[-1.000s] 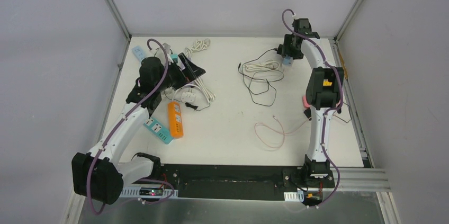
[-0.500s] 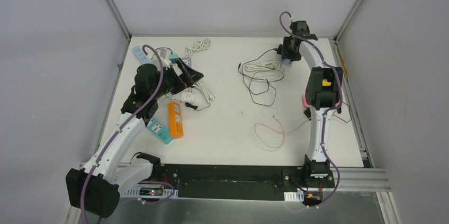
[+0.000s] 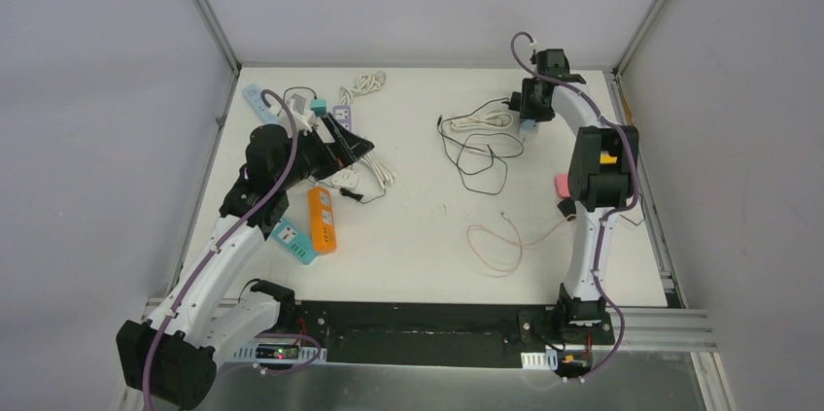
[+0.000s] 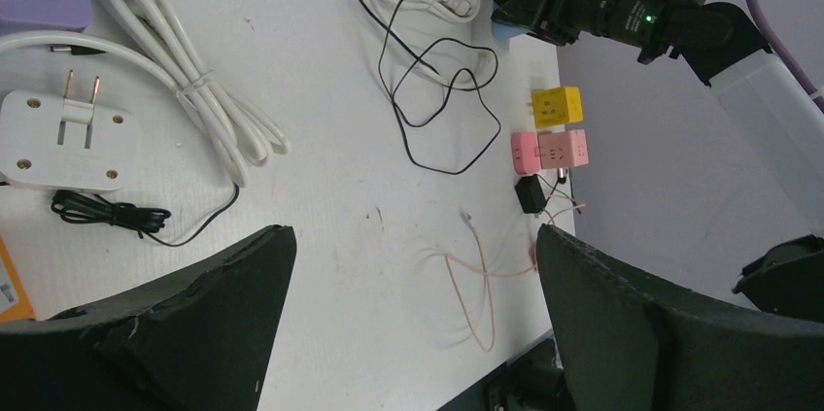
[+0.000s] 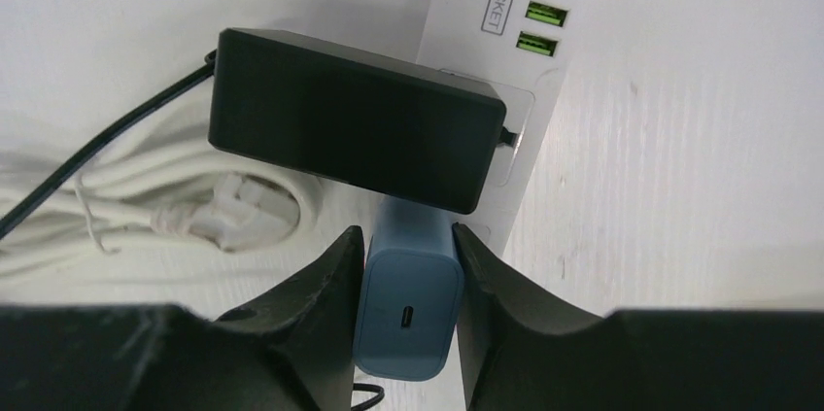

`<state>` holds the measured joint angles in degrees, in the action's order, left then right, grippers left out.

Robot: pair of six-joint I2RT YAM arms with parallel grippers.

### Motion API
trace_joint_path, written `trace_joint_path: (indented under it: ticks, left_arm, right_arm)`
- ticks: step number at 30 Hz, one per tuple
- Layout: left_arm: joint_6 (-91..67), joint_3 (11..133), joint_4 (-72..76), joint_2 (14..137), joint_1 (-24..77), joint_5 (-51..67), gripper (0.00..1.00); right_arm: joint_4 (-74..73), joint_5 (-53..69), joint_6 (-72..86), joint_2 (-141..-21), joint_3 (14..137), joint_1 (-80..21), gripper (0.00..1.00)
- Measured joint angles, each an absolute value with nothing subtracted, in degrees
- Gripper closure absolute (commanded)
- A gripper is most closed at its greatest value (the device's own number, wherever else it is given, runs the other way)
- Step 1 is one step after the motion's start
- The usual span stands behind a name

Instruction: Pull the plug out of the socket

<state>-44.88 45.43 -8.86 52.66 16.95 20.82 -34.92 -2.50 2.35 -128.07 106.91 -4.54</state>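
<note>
White worktop [image 3: 418,236] carries scattered cables and power strips. Over its left side the left tool [image 4: 408,265] hangs with fingers wide apart. At the far right the right tool [image 5: 408,280] is clamped on the blue plug [image 5: 408,319], which meets the white socket strip [image 5: 486,47] just below a black adapter [image 5: 350,115].

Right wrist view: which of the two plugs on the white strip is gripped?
The small blue plug, clamped by the right gripper. The larger black plug beside it, the one with a cord, sits beyond the fingertips, untouched.
</note>
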Motion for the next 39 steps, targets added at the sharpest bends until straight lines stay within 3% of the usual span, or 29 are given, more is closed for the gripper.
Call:
trace_joint_path:
  ticks: [26,39]
  left_arm:
    - [-45.6,43.1,-9.0,50.8,18.1,21.0,0.03]
    - [-45.6,39.9,-9.0,47.9,18.8,21.1,0.03]
  right_arm:
    - [-25.1,6.0,3.9,-100.3,67.7,-4.1,0.87]
    - [-23.0,10.2,-10.1,-95.0,60.6,-19.1,0.85]
